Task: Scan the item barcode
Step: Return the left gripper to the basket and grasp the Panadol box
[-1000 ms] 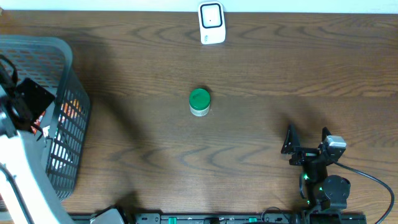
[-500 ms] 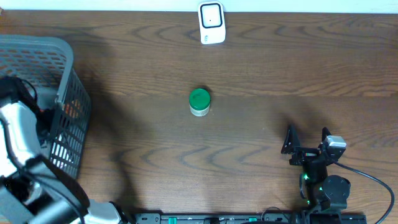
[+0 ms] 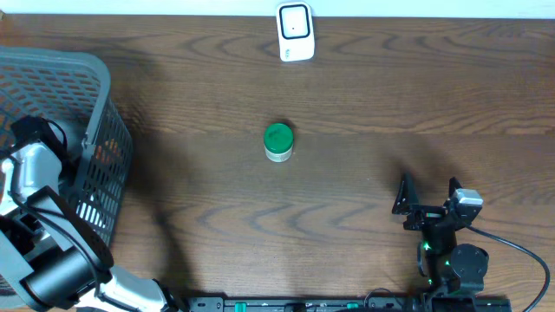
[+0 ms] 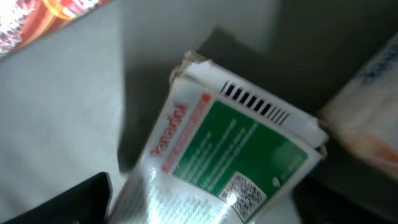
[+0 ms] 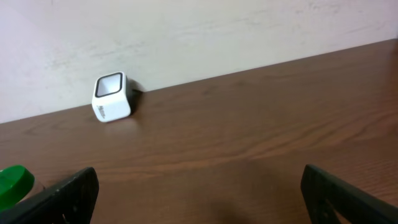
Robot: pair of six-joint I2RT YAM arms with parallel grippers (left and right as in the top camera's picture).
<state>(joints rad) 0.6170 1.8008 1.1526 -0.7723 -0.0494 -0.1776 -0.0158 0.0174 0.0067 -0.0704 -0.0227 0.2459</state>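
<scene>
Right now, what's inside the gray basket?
A green-and-white box with a barcode, a red packet and a white pack. Whatever lies under them is covered.

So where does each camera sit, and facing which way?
Overhead: above the table, looking straight down; both arms show, left arm in the basket.
Left wrist: inside the basket, facing a green-and-white box; left fingers at the bottom edge.
Right wrist: low over the table, facing the wall; right fingers in both bottom corners.
Shared: overhead and right wrist both show scanner and green-lidded jar.
</scene>
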